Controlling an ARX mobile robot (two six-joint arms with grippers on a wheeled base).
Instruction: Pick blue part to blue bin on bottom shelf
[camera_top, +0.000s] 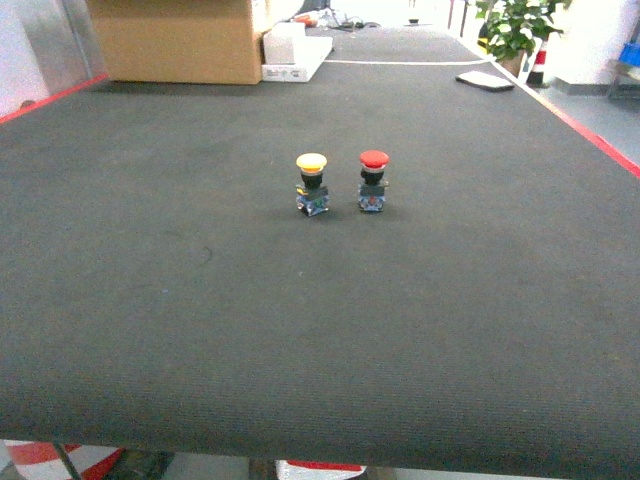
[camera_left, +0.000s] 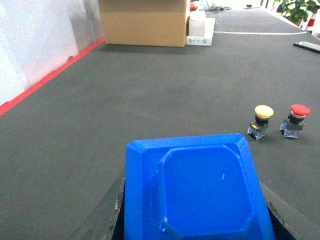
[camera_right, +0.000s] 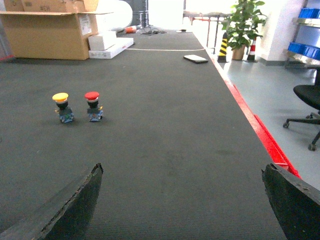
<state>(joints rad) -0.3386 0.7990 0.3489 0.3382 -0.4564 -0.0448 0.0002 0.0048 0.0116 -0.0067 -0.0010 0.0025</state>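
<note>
left gripper (camera_left: 197, 220): clamped on blue part (camera_left: 200, 195)
right gripper (camera_right: 182, 200): wide, nothing held
table (camera_top: 200, 300): yellow button (camera_top: 312, 184), red button (camera_top: 373, 181)

Blue part (camera_left: 200, 192): lower portion cut off by the left wrist view's bottom edge, hiding the left gripper's fingertips. Cardboard box (camera_top: 175, 40): top cropped in head view. Right gripper (camera_right: 182, 205): finger bases out of frame.

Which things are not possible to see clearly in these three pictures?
- Left pincer: left wrist view, its fingertips are hidden by the blue part and the bottom edge.
- Blue bin, bottom shelf: only small, at the right wrist view's edge.
- Yellow push button, red push button: base markings too small.
</note>
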